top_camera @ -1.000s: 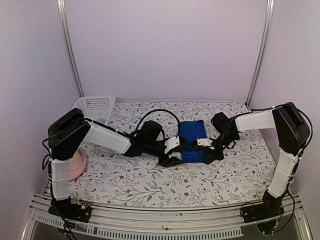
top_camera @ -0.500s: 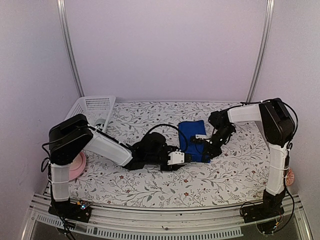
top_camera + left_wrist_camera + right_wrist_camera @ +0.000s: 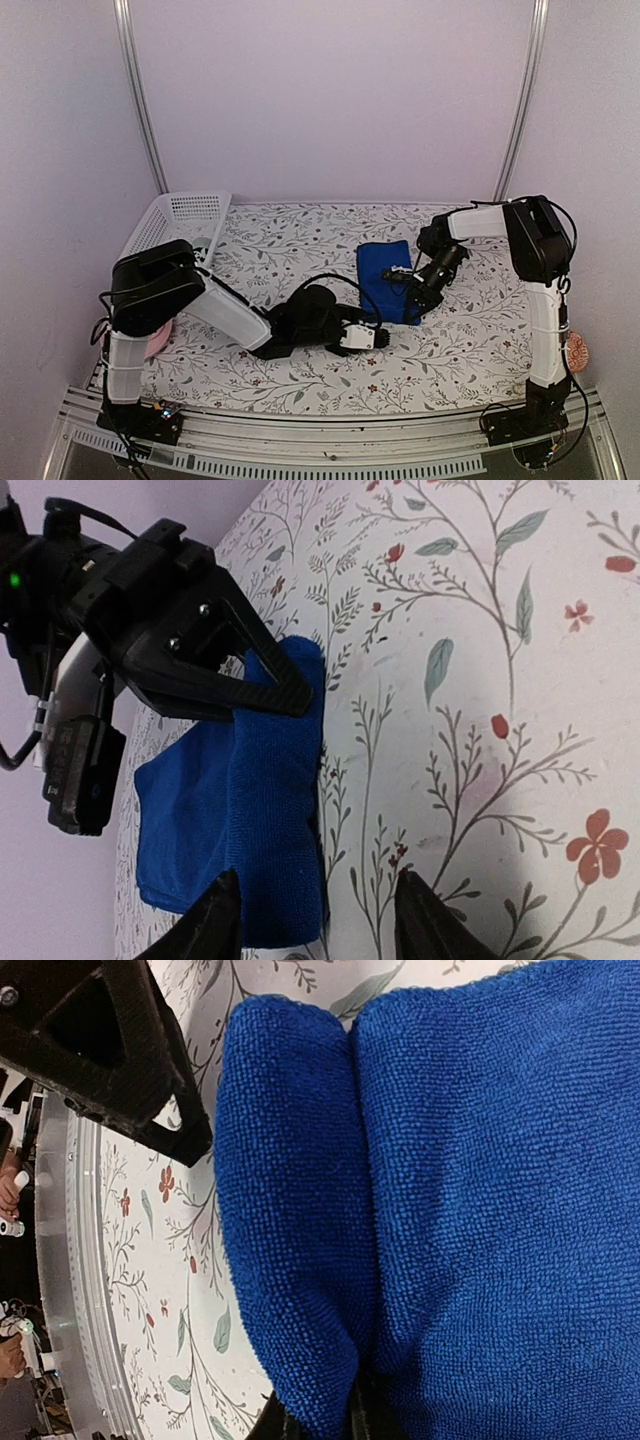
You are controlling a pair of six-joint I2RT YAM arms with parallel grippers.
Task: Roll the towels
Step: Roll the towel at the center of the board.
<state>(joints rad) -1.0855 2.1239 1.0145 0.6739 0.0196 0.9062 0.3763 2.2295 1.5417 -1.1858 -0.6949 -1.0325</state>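
A royal-blue towel (image 3: 384, 266) lies on the flowered tablecloth, its near edge turned over into a thick roll (image 3: 290, 1210). My right gripper (image 3: 413, 294) sits at the right end of that roll and is shut on the blue fold (image 3: 318, 1422). My left gripper (image 3: 370, 338) lies low on the cloth just in front of the towel's left corner, open. In the left wrist view the left gripper (image 3: 318, 920) straddles the corner of the blue towel (image 3: 240, 810) without pinching it, with the right gripper's black fingers (image 3: 200, 650) beyond. No other towel shows.
A white slotted basket (image 3: 182, 214) stands at the back left. A pink plate (image 3: 157, 338) peeks out behind the left arm's base. Purple walls close in the back and sides; a metal rail (image 3: 300, 440) runs along the near edge.
My left gripper has pulled back from the towel's near edge toward the front and dropped low, narrowing a little. The right arm has folded in, keeping its gripper on the roll.
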